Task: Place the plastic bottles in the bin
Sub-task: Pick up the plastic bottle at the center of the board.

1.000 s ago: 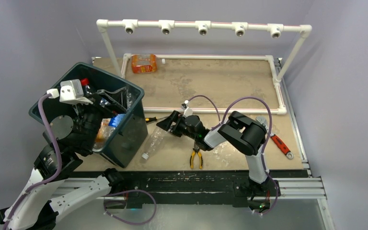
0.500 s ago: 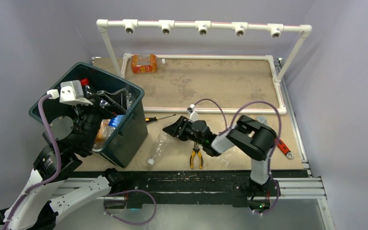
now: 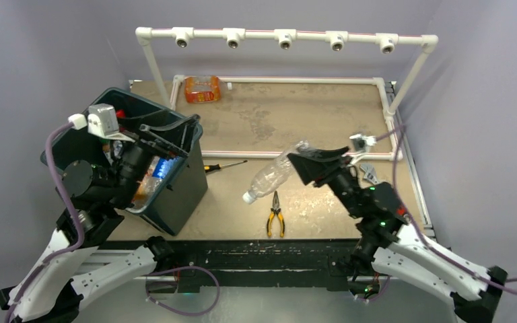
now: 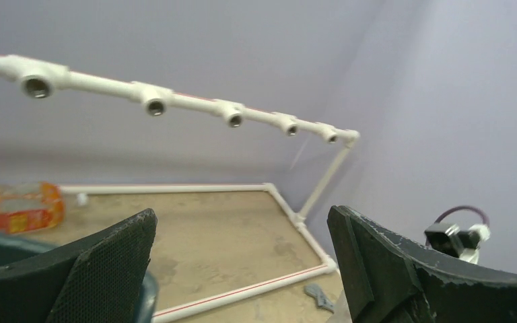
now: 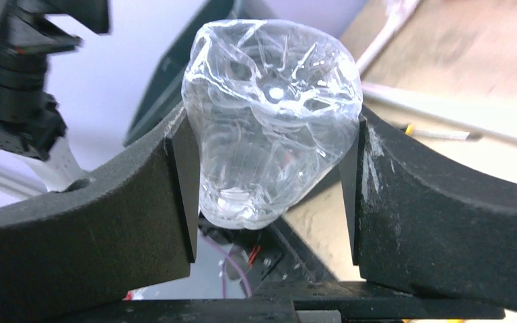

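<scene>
**A:** Top external view: the right gripper now holds the clear bottle up in the air. A second ago that bottle lay on the table beside the bin.

**B:** Is the hold sound?

**A:** From the right wrist view, yes. Both pads clamp the crumpled base end, and the cap hangs down towards the bin side.

**B:** And the left gripper?

**A:** Spread wide, nothing between its fingers, poised over the bin's rim above bottles already inside.

**B:** So the pick-up looks done, and the carry and drop remain.

**A:** I'd say so. An orange bottle also waits at the table's far edge, well apart.
</scene>
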